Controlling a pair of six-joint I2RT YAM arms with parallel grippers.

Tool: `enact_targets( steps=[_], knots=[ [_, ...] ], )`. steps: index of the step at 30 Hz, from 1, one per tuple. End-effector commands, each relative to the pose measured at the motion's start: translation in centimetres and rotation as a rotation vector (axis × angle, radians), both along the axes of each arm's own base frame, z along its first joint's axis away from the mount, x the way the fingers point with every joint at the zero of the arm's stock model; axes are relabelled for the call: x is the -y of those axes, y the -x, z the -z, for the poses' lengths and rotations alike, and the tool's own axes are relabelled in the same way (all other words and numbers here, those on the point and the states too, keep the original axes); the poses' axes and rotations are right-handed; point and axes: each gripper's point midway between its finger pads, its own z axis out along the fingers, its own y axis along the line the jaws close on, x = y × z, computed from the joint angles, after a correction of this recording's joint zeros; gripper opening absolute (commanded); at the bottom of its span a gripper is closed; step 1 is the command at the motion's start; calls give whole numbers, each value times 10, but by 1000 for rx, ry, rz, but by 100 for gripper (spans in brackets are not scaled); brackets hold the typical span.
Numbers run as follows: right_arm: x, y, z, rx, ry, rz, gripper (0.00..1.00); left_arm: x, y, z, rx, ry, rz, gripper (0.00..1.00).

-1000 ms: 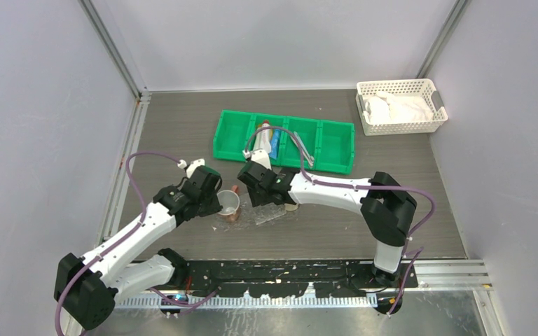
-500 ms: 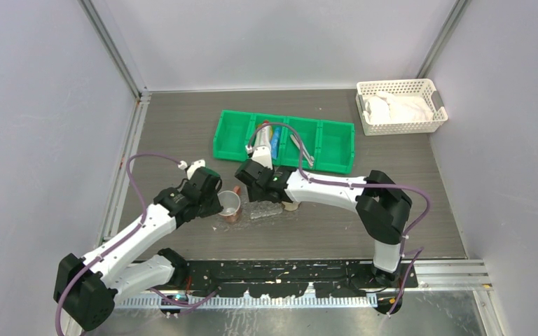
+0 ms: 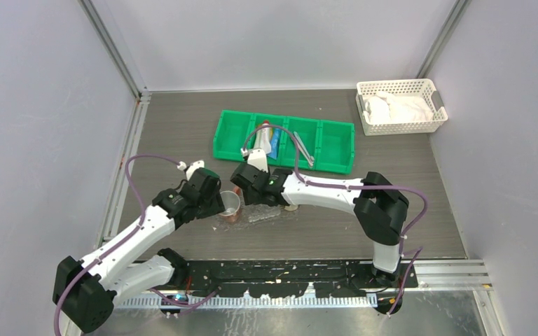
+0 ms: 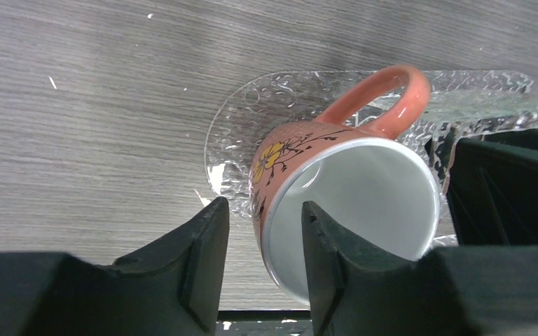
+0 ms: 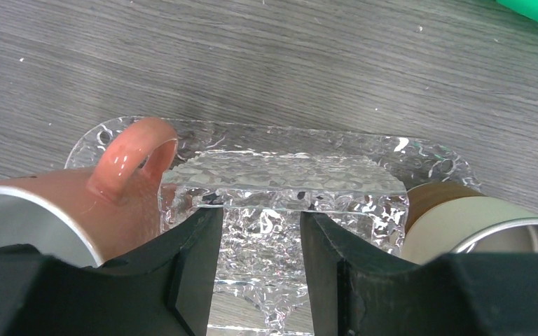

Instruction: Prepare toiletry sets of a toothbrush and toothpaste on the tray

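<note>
The see-through crinkly tray lies at mid-table; it also shows in the left wrist view and the right wrist view. My right gripper is part open at the tray, and part of the plastic is raised at its fingertips. A pink flowered cup stands tilted on the tray's left end. My left gripper is part open around its rim, one finger inside. Toothpaste tubes and a grey toothbrush lie in the green bin.
The green four-compartment bin sits behind the grippers. A white lattice basket with white cloth stands at the back right. A tan cup stands on the tray's right end, mostly hidden by the right arm from above.
My right gripper has moved slightly left toward the pink cup, and the tray has stayed in place. The left arm and the cup have hardly moved.
</note>
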Motion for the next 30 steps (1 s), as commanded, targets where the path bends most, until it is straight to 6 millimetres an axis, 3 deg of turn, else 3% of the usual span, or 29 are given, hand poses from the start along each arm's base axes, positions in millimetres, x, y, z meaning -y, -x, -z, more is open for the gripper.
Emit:
enact_targets(
  steps=[1, 7, 15, 17, 19, 20, 24, 30],
  knots=[
    [-5, -5, -29, 49, -61, 34, 51, -1, -3, -8, 29, -2, -1, 50],
    [-4, -8, -57, 88, -90, 30, 59, -3, -5, -14, 35, -25, 0, 53],
    [4, -12, -134, 190, -147, -18, 73, -7, -15, -38, 84, -55, 0, 70],
    [14, -20, -152, 215, -148, -17, 75, -8, -19, -46, 101, -65, 0, 77],
    [32, -35, -165, 227, -146, 0, 75, -8, -23, -55, 122, -72, 1, 93],
    [40, -43, -168, 212, -164, 0, 74, -8, -26, -58, 132, -74, 3, 99],
    [82, -92, -166, 164, -217, 39, 60, -4, -41, -72, 173, -60, 19, 100],
    [106, -158, -133, 142, -68, -7, 50, 7, -63, -79, 201, -17, 62, 100]
  ],
)
